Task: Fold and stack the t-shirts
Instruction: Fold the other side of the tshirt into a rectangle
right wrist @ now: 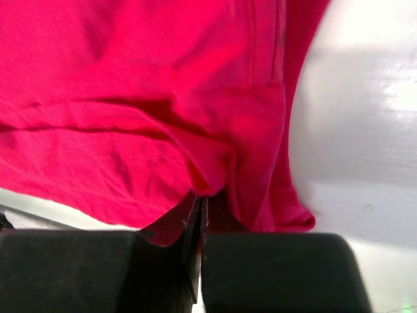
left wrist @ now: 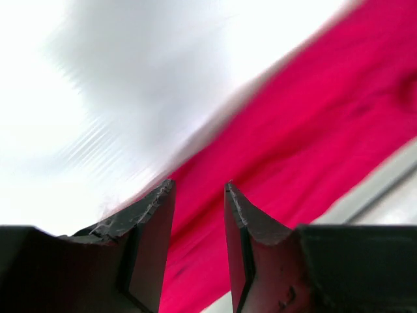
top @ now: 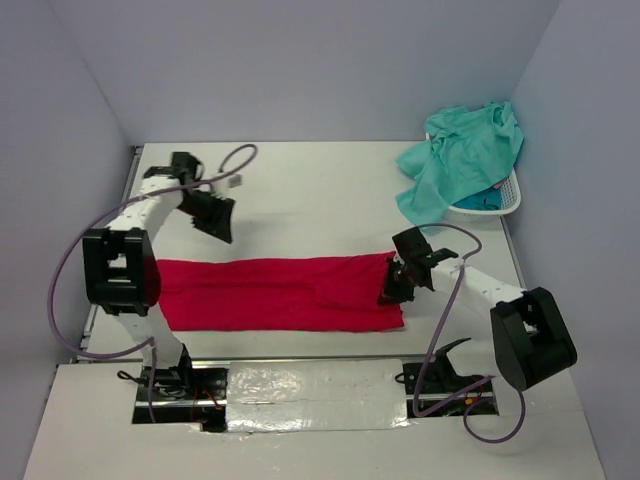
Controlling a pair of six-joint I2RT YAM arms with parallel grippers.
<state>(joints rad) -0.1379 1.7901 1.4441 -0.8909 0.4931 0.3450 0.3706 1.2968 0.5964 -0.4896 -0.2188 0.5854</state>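
Right gripper [right wrist: 199, 207], fingers clamped on crimson red cloth t-shirt [top: 270, 292]; left gripper [left wrist: 199, 195], fingers apart, empty: lone pull may skew the fold.

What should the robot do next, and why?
Probably bring the left gripper to the red shirt's left end, while straightening the right edge with the right gripper. Its jaws are shut on the shirt's right edge, the shirt lies in a long strip, and the left gripper hangs open, off the cloth.
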